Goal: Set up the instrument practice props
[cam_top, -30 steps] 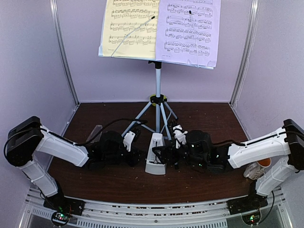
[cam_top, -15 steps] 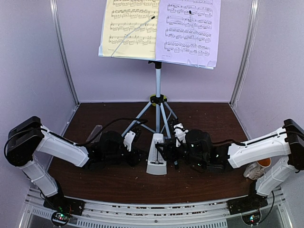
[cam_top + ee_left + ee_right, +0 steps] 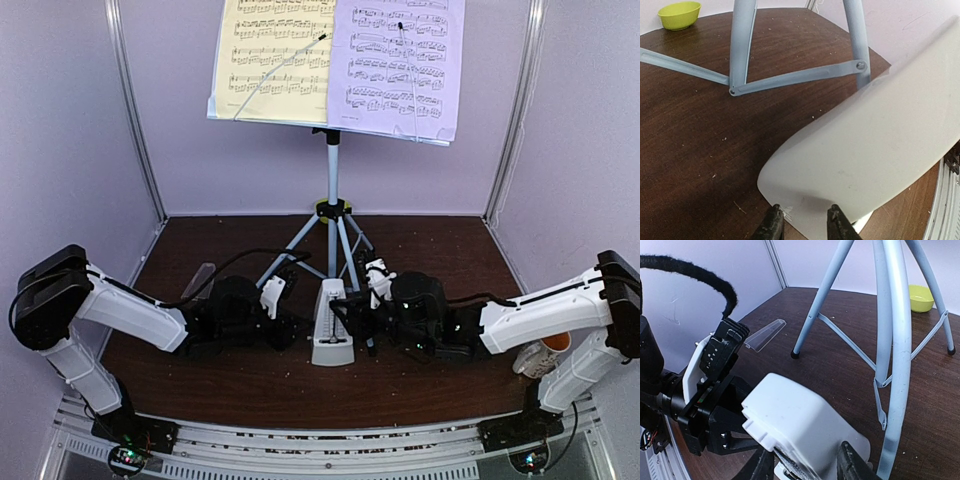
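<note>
The white music stand (image 3: pixel 333 180) rises on its grey tripod at the back centre, carrying a yellow sheet (image 3: pixel 272 60) and a lilac sheet (image 3: pixel 398 65). In front of the tripod the small white metronome (image 3: pixel 332 330) stands on the table between both arms. My left gripper (image 3: pixel 297 325) is shut on its left side; in the left wrist view the white body (image 3: pixel 875 135) fills the space between that gripper's (image 3: pixel 805 222) fingertips. My right gripper (image 3: pixel 358 322) holds the other side, jaws pressed on the metronome (image 3: pixel 800 425) in the right wrist view (image 3: pixel 805 465).
Tripod legs (image 3: pixel 742 45) (image 3: pixel 890 340) spread just behind the metronome. A green bowl (image 3: pixel 680 14) sits beyond them. A white mug (image 3: pixel 550 350) stands by the right arm's base. A clear plastic piece (image 3: pixel 765 334) lies at the left near the wall.
The right gripper's jaws have closed in on the metronome. The metronome has shifted slightly. The left gripper has kept its hold.
</note>
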You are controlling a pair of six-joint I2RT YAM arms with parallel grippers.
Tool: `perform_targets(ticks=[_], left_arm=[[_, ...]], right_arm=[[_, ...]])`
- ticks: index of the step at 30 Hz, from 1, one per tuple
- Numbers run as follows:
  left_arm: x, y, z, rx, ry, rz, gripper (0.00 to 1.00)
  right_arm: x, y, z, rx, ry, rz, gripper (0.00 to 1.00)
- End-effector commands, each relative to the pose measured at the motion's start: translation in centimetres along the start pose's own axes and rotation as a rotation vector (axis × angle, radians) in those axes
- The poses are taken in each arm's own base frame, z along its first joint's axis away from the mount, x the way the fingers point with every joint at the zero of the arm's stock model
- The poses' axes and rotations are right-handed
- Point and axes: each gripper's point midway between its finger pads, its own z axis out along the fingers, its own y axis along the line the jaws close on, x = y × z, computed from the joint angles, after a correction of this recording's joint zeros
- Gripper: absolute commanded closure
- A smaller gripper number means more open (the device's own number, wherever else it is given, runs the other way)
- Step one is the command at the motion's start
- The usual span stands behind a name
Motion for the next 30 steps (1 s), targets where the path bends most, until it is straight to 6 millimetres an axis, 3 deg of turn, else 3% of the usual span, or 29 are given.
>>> perform_targets(ticks=[1, 15, 30], left_arm=[[-1.5, -0.8, 0.1, 0.025, -0.047, 0.006, 0.69], [-1.8, -0.9, 0.2, 0.024, -0.049, 0.015, 0.70], [-2.5, -0.7, -0.2, -0.001, -0.062, 0.022, 0.68]], right_arm=[[-0.5, -0.3, -0.5, 0.008, -0.020, -0.004, 0.57], [-0.2, -0.4, -1.2, -0.006, -0.024, -0.016, 0.63], [-1.0, -1.2, -1.9, 0.040, -0.036, -0.009, 0.47]])
